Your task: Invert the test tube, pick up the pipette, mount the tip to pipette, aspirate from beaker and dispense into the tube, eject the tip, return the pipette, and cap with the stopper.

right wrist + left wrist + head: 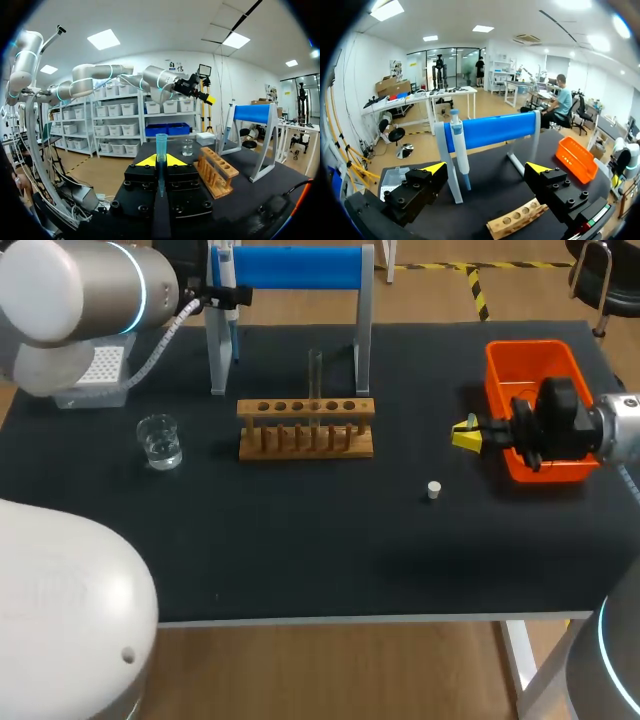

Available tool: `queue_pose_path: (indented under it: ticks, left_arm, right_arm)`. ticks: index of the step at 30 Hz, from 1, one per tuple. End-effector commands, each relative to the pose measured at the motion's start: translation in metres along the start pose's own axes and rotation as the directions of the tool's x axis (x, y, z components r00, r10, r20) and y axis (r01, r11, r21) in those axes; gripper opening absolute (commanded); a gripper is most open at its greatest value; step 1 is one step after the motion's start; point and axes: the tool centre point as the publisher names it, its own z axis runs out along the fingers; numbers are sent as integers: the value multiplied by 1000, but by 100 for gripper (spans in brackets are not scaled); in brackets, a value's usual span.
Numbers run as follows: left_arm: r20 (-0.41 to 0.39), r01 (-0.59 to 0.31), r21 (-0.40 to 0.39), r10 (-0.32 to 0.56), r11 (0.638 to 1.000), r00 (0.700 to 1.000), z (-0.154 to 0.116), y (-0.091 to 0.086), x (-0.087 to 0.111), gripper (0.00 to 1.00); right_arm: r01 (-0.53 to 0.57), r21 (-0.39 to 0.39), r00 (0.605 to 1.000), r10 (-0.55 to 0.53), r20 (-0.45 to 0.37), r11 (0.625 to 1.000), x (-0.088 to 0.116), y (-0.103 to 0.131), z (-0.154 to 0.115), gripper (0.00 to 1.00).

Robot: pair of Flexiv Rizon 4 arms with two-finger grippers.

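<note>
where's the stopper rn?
Head view: the white stopper lies on the black table, right of centre, nearer the front edge than the wooden tube rack to its left and the orange bin to its right, close to the right gripper.

1. Worktop (300,560): plain black.
2. Bin (527,346): orange.
3. Tube rack (305,430): light brown wood.
4. Pipette stand (295,267): blue bar, grey uprights.
5. Stopper (433,490): white.
6. Pipette tip (161,145): translucent blue.
7. Left gripper (487,170) and right gripper (161,161): black bodies, yellow tips.
</note>
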Motion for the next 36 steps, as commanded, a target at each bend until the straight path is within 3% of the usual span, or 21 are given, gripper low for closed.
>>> queue_pose_path:
  ticks: [1, 13, 36]
  left_arm:
    - [441, 8, 39, -25, 999, 897, 11, 1, 2, 100]
    - [514, 18, 52, -42, 999, 857, 35, -6, -3, 100]
    - [535, 61, 75, -92, 995, 840, 72, -8, -17, 100]
  right_arm:
    - [1, 0, 1000, -1, 1, 1000, 0, 0, 0, 0]
    - [1, 0, 1000, -1, 1, 1000, 0, 0, 0, 0]
    - [1, 0, 1000, -1, 1, 1000, 0, 0, 0, 0]
